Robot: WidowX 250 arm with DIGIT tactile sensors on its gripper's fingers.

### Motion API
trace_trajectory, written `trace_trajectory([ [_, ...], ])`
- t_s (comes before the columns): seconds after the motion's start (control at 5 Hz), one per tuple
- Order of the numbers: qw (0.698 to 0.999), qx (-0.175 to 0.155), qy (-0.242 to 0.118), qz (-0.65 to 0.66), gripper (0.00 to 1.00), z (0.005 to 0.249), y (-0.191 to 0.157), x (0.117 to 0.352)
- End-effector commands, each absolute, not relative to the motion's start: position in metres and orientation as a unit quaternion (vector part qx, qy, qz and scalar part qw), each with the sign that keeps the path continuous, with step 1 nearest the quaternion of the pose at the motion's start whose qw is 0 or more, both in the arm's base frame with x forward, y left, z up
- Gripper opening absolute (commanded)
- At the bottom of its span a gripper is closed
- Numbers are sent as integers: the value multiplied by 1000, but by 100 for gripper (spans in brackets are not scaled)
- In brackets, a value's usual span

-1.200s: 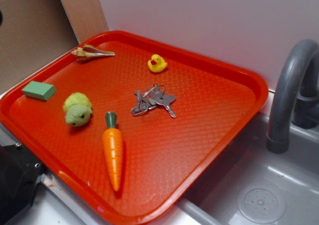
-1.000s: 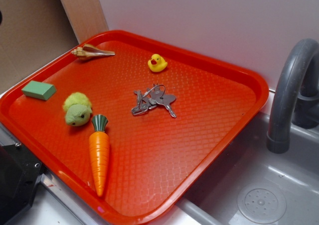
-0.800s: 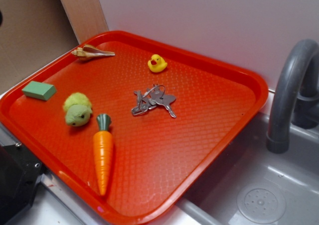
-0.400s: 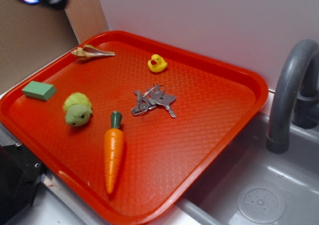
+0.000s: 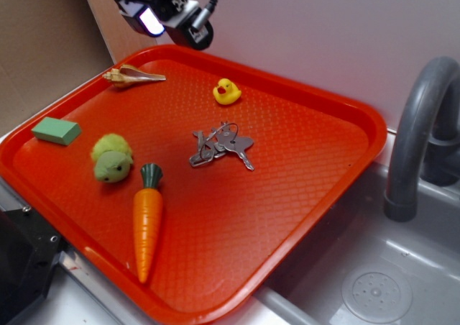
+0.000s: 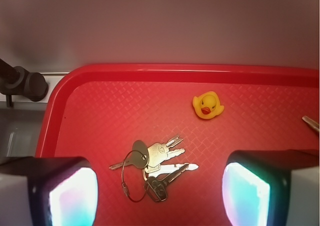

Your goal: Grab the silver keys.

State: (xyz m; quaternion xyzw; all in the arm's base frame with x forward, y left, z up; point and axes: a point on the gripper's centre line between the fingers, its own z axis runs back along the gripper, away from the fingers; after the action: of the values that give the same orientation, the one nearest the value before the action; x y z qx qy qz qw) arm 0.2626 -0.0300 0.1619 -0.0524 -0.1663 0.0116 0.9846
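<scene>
1. My pincer (image 6: 160, 196) hangs spread wide, holding and touching nothing.
2. The silver keys (image 6: 152, 168) lie on the red tray (image 6: 100, 116) between my fingers (image 6: 70, 196), the rubber duck (image 6: 208, 105) at their two o'clock.

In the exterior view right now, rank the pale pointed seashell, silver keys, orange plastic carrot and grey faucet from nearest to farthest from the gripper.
1. Pale pointed seashell: at the tray's far-left edge, just below the gripper.
2. Silver keys: mid-tray.
3. Orange plastic carrot: near edge, left; grey faucet: far right, off the tray. Too close to call.
</scene>
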Motion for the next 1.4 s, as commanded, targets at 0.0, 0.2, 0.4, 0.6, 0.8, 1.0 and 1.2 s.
trace_trajectory([
  [0.0,981,-55,-186,8,100,174,-33,266],
  [0.2,984,-4,-159,-77,100,131,-67,230],
  [0.4,982,-5,-150,-115,100,120,-85,209],
  [0.6,982,-13,-152,-112,100,114,-93,197],
  [0.8,984,2,-167,-69,100,114,-86,214],
  [1.0,986,16,-152,-63,100,90,-86,236],
  [1.2,987,27,-143,-67,100,76,-91,248],
])
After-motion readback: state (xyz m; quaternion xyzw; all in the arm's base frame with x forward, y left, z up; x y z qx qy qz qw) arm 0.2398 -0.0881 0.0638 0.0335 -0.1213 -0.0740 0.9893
